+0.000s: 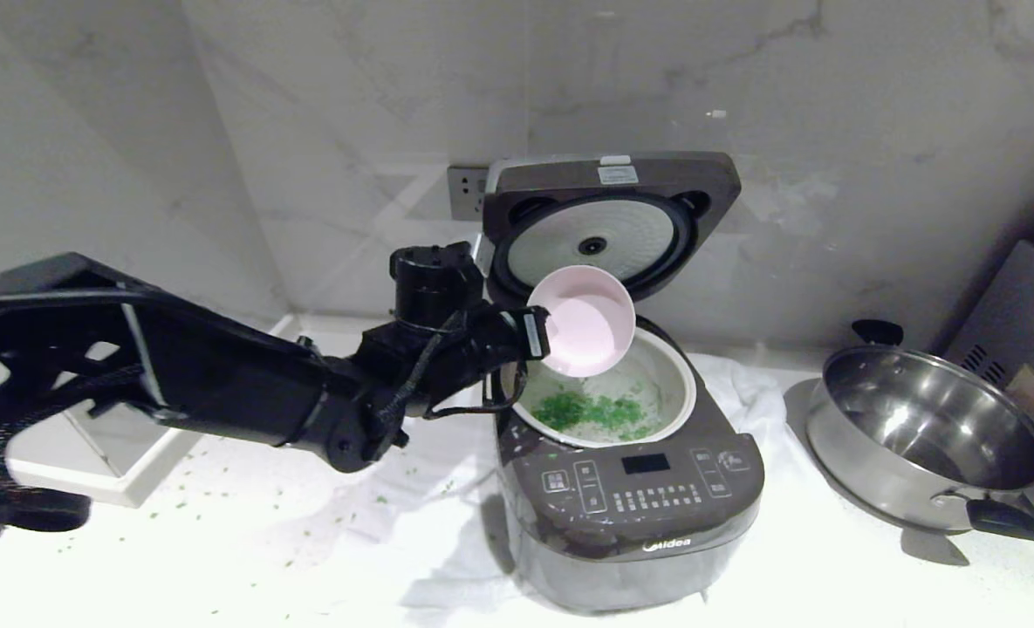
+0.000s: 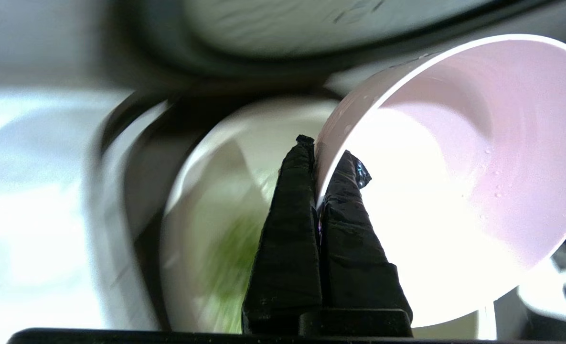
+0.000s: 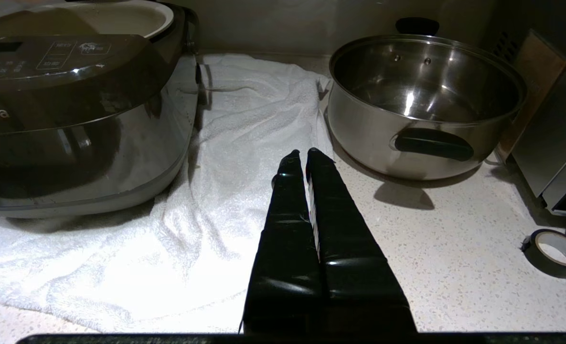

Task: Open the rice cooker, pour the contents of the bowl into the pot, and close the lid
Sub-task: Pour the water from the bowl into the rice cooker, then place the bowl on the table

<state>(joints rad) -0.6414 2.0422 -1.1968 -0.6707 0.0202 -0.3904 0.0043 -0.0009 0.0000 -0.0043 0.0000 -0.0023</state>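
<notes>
The left gripper [image 1: 537, 335] pinched the rim of the pink bowl [image 1: 588, 319], holding it tipped on its side above the pot [image 1: 667, 403], its white inside showing empty in the left wrist view. The green bits [image 1: 599, 412] lay in the pot, inside the cooker [image 1: 630, 497], whose lid [image 1: 608, 218] stood upright and open against the wall. The right gripper [image 3: 301, 154] hung with fingers pressed together and empty over the white towel [image 3: 225, 157], between the cooker and a steel pan [image 3: 423, 102].
</notes>
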